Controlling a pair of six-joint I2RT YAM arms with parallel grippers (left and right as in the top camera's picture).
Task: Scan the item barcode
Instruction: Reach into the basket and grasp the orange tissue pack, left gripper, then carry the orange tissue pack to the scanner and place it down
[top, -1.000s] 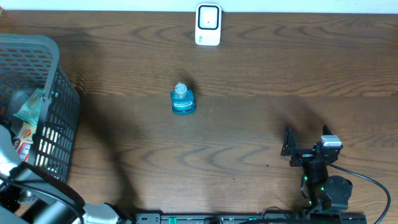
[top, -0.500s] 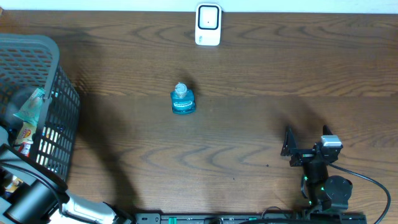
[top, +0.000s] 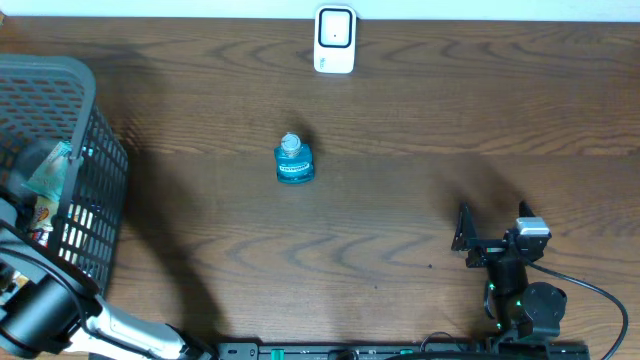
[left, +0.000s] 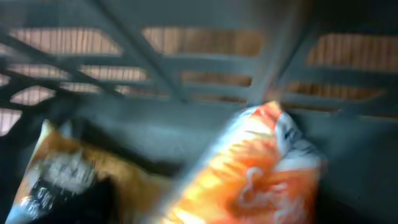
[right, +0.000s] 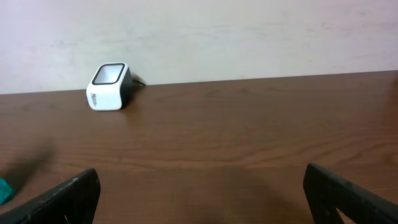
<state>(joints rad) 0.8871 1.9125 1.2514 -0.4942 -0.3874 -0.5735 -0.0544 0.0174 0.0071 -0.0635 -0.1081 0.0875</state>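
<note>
Left arm reaches down at the near corner of the grey mesh basket, counter's left edge; left tool: fingers not distinguishable in the blurred wrist view, width cannot be told. Orange packet lies inside the basket against its grid wall; glossy orange film, white lettering, pale crimped top end; print unreadable from blur. Second packet beside it, yellow-orange with dark print. Right tool wide apart, nothing between the fingers, well above the counter at near right. White scanner at far edge, centre; blue bottle upright mid-counter, well apart from both arms.
</note>
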